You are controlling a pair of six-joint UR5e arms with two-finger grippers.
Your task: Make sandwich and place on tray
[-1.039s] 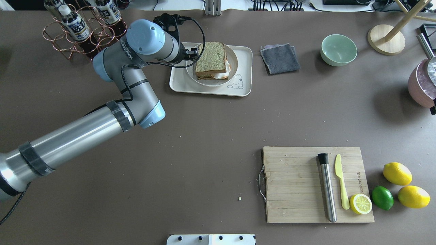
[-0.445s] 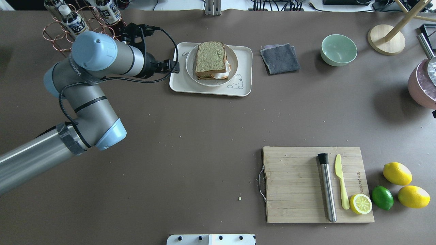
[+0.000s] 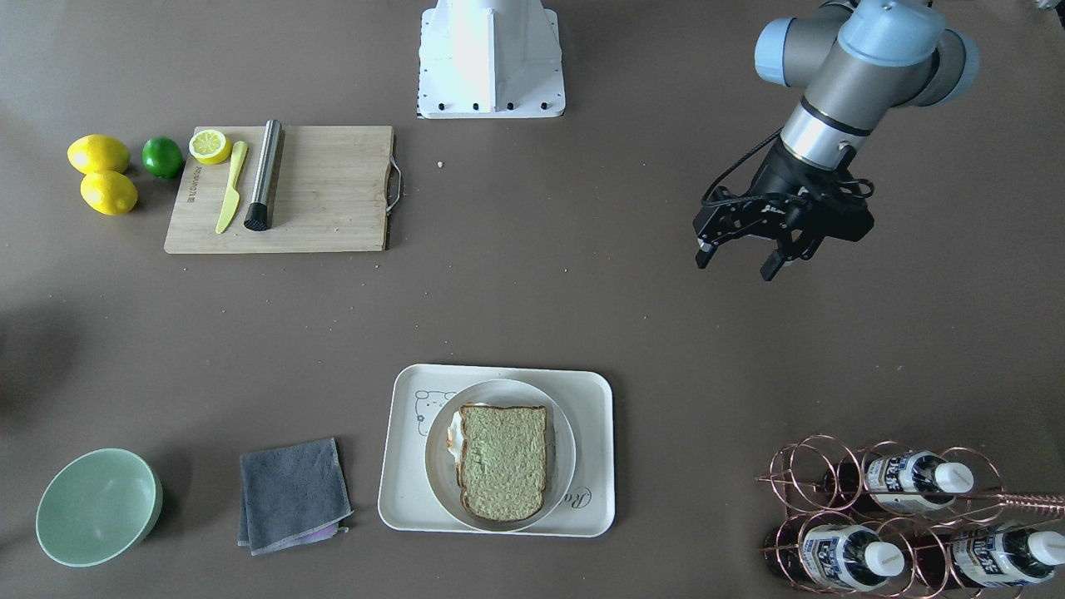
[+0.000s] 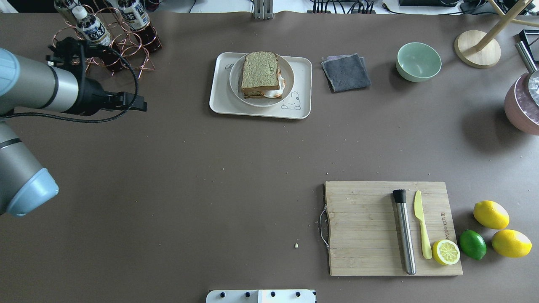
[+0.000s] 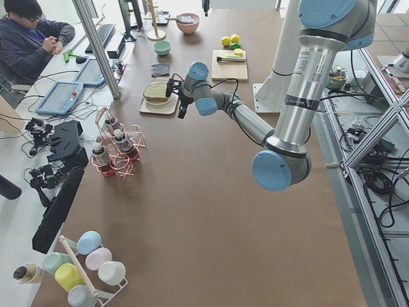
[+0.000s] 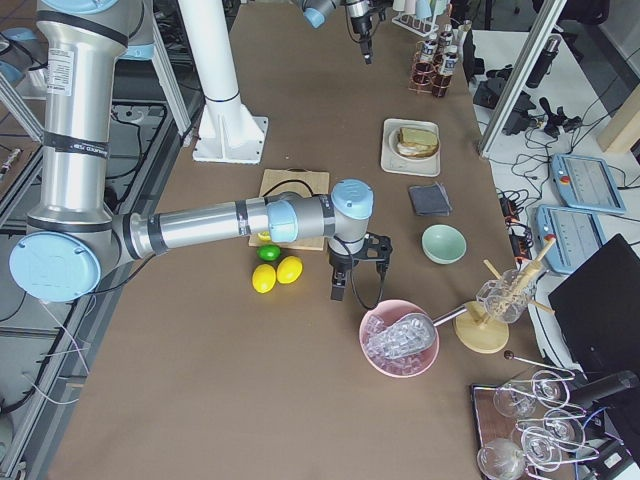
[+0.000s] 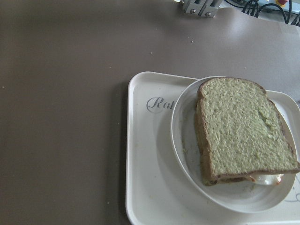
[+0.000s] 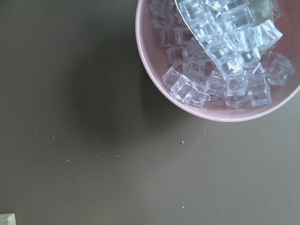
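Note:
The sandwich (image 4: 260,73), two greenish-tan slices with white egg showing at its edge, lies on a round white plate (image 4: 236,90). The plate stands on the cream tray (image 4: 219,103) at the table's far middle. They also show in the front view as sandwich (image 3: 503,470) and tray (image 3: 399,491), and in the left wrist view as sandwich (image 7: 243,131) and tray (image 7: 145,178). My left gripper (image 3: 736,262) is open and empty, well away from the tray, above bare table (image 4: 143,106). My right gripper (image 6: 345,285) shows in the right side view, next to the ice bowl; I cannot tell its state.
A copper rack with bottles (image 4: 105,38) stands close behind my left gripper. A grey cloth (image 4: 346,72) and a green bowl (image 4: 418,61) lie right of the tray. A cutting board (image 4: 362,227) holds a muddler, a knife and a half lemon. A pink ice bowl (image 4: 522,111) is at the right edge.
My left arm has drawn back from the plate's left side, moving left and toward the robot, open and empty. The sandwich, plate and tray have not moved.

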